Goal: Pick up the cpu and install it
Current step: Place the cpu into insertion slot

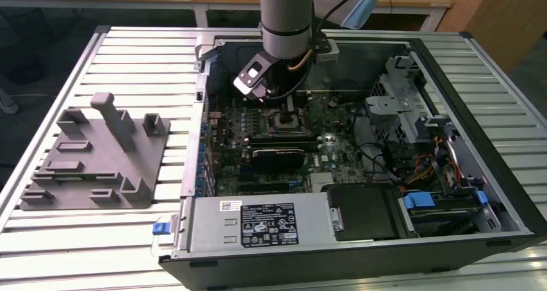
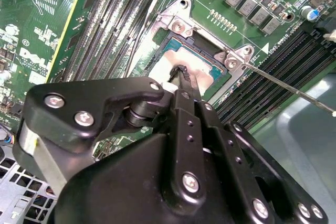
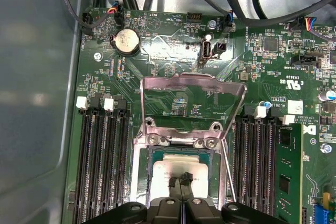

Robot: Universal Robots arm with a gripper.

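Gripper (image 3: pixel 182 178) down inside the open computer case (image 1: pixel 342 262), over the processor socket. Fingertips (image 3: pixel 187 178) drawn in narrow, almost meeting, nothing seen between them. They sit at the middle of the cpu (image 3: pixel 167 174); contact or a hair's gap, cannot tell.

The cpu lies flat in the socket, silvery top up, square to its frame. In the second wrist view the gripper (image 2: pixel 181 71) covers part of the cpu (image 2: pixel 163 69).

Exterior view, its left to its right:
- Grey tray (image 1: pixel 94 156) with upright posts on the slatted table (image 1: pixel 51 240), well apart from the case.
- Arm (image 1: pixel 286 22) dropping straight into the case, the gripper (image 1: pixel 285 109) at the board.
- Black ribbed module (image 1: pixel 275 155) just beside the socket, on the side towards the power supply (image 1: pixel 256 224).
- Drive cage (image 1: pixel 401 92) along the right wall.

Around the socket, first wrist view:
- Memory slots (image 3: pixel 102 156) flank it on both sides.
- Load plate (image 3: pixel 194 81) swung up, clear of the chip.
- Thin lever (image 3: pixel 227 166) raised beside the socket, near the fingers.
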